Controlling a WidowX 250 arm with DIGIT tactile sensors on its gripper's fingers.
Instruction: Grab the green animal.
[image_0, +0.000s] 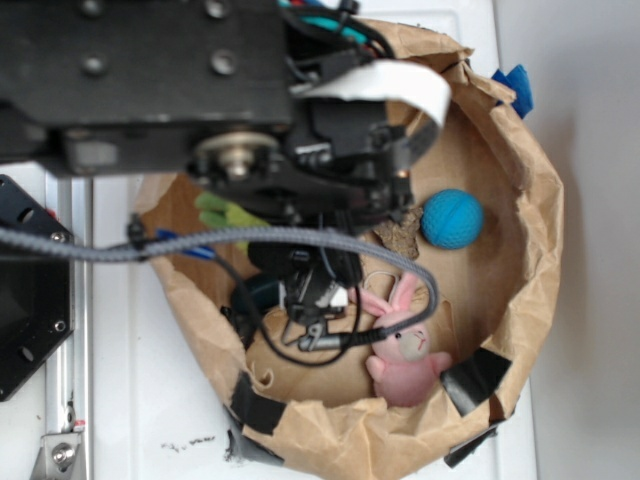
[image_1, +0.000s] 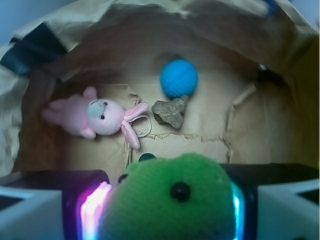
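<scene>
Green animal (image_1: 172, 205) fills the near edge of my wrist view, its fuzzy lime head with one black bead eye sitting squarely between the two lit fingers (image_1: 95, 210) of the claw (image_1: 165, 215). The pads press against both sides of the plush, so I read the claw as closed on the toy. From the exterior camera I only catch a patch of the same lime fuzz (image_0: 225, 212) poking out at the left under the black arm (image_0: 150, 70), inside the paper bag; the claw itself is hidden there by the arm and its cables.

The brown paper bag (image_0: 530, 210) lies open like a basin on the white worktop (image_0: 130, 400), its rim patched with black tape (image_0: 475, 378). In the wrist view, beyond the green animal, a pink bunny (image_1: 95, 117) lies on its back at the far left of the bag floor, a thin ring loop by its ears. A blue ball (image_1: 179, 78) rests further off, right of centre, and a small brownish-grey lump (image_1: 170, 112) sits just in front of it, touching or nearly so. The bag floor is torn and creased around them. A grey braided cable (image_0: 120, 245) crosses the exterior view from the left edge.
</scene>
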